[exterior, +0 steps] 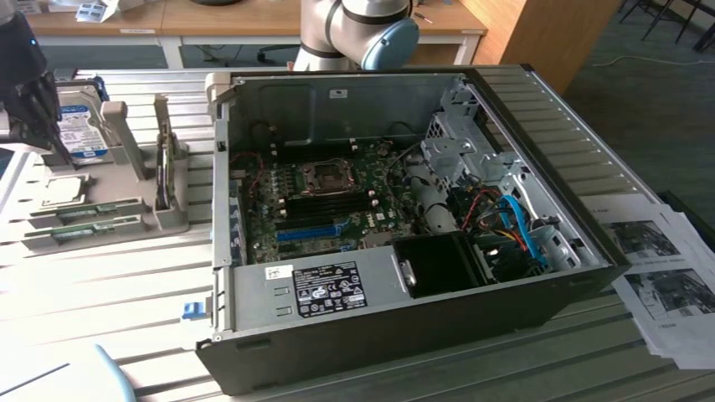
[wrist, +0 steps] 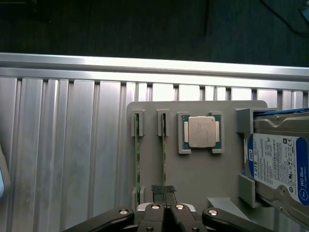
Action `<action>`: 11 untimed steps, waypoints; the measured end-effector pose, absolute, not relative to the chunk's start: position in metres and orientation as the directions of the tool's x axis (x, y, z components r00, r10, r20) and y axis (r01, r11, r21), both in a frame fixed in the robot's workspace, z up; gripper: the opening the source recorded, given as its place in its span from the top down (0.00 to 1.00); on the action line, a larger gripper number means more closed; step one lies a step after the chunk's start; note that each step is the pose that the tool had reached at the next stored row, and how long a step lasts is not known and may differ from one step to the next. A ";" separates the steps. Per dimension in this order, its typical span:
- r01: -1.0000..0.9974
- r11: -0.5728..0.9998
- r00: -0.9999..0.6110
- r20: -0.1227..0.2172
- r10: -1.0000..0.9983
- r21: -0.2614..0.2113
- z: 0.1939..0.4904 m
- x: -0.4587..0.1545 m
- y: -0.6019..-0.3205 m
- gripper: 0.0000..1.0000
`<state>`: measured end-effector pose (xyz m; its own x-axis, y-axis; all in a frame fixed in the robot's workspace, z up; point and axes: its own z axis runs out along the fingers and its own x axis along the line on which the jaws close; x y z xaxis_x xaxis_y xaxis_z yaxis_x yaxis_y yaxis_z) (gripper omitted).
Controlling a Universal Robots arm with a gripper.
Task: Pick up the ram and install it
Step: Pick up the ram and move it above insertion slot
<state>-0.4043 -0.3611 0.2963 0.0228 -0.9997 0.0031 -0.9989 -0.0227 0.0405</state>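
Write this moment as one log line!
end effector: shut, empty, over tray | ram: two sticks on edge in tray | computer case: open

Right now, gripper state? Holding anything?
Gripper: closed, empty as far as shows, over one end of the ram, which lies in its holder.

Under the tray, the ribbed table [wrist: 63, 145] is bare aluminium with a soft sheen. The grey holder tray [wrist: 203, 179] itself is matt plastic. In the tray, the thin green circuit-board ram [wrist: 163, 145] looks dull, the square processor [wrist: 203, 131] has a satin metal lid, and the silver hard drive [wrist: 277, 164] bears a glossy blue-white label. Beside the tray, the black computer case [exterior: 447, 327] is matt outside, bare sheet metal within.
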 end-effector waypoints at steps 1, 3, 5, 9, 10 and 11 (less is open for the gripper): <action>-0.999 -0.023 0.023 0.003 -1.000 0.041 0.295 -0.404 -0.361 0.91; -0.999 -0.023 0.023 0.003 -1.000 0.040 0.293 -0.404 -0.361 0.91; -0.999 -0.023 0.023 0.003 -1.000 0.041 0.293 -0.404 -0.361 0.91; -0.999 -0.023 0.023 0.003 -1.000 0.041 0.293 -0.404 -0.361 0.91; -0.999 -0.023 0.023 0.003 -1.000 0.041 0.293 -0.404 -0.361 0.91; -0.999 -0.023 0.023 0.003 -1.000 0.040 0.293 -0.404 -0.361 0.91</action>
<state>-0.4045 -0.3611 0.2932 0.0229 -0.9997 0.0031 -0.9989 -0.0228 0.0405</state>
